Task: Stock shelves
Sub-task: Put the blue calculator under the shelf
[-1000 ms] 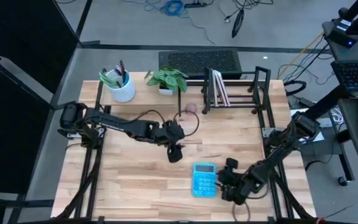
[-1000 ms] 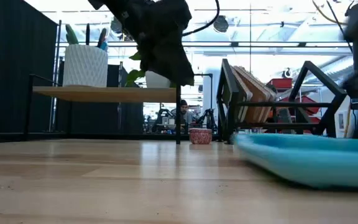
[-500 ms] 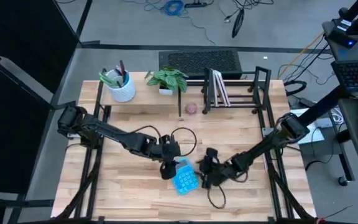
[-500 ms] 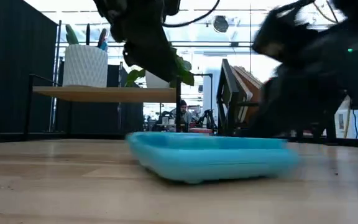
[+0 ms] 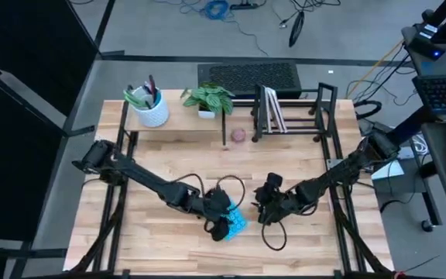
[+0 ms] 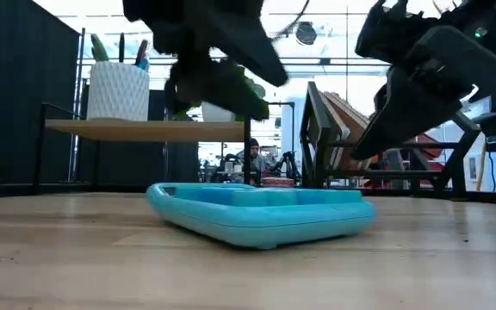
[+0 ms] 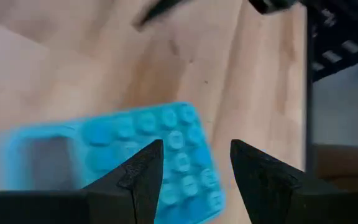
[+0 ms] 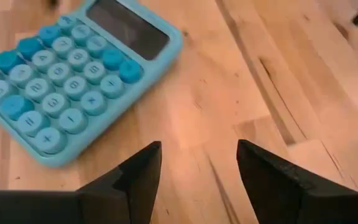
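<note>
Blue calculator [image 5: 232,224] lies flat on the bench [image 5: 169,163], near the front edge, roughly mid-width. Nothing holds it. In the high view its long axis runs diagonally, one end toward the back-left corner, the other toward the front-right.

Left gripper [image 5: 220,218] hovers directly over the calculator, fingers [image 7: 143,177] spread apart and empty; the left wrist view shows the key field between and just beyond the two tips. Right gripper [image 5: 267,203] sits just to the right of the calculator, apart from it, fingers [image 8: 138,177] likewise parted and holding nothing; its wrist view has the calculator lying ahead and off to one side, display end farther away.

Key relation: the left arm is the nearer one, already above the item, while the right stands beside it. Whether the left finger gap is square to the calculator's short side cannot be told; judged, a wrist turn may be needed before closing.

Destinations stand along the back edge: wooden riser shelf [image 5: 178,118] at back-left carrying a white pen cup [image 5: 152,111] and a potted plant [image 5: 209,99]; black wire rack [image 5: 296,115] at back-right with some flat items upright. Both are well apart from the calculator.
</note>
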Tool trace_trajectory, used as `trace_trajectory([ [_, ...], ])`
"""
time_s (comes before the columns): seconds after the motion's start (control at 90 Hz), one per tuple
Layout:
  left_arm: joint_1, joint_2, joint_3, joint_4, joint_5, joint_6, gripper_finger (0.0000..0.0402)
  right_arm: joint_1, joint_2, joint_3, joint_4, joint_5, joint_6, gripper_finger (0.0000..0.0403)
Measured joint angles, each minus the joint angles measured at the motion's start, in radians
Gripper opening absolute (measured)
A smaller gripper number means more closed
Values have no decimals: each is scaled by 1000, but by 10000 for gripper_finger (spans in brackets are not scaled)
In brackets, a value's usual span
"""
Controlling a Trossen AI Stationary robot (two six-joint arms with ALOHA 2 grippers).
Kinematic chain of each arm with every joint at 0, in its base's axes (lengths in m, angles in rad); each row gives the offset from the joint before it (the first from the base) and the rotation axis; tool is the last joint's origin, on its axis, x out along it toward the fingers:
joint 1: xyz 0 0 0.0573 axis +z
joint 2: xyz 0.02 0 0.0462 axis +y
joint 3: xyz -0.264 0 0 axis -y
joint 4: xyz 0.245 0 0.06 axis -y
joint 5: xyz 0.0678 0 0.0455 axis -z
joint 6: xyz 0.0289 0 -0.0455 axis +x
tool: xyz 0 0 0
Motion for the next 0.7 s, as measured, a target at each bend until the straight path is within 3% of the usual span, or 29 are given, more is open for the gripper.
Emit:
trace_trajectory([
  [0.333,-21,86,12,-77,-49,-37,173,38,39,0,0,71,75,193],
  [0.7,-22,70,13,-300,-45,239,173,44,41,0,3,76,82,193],
])
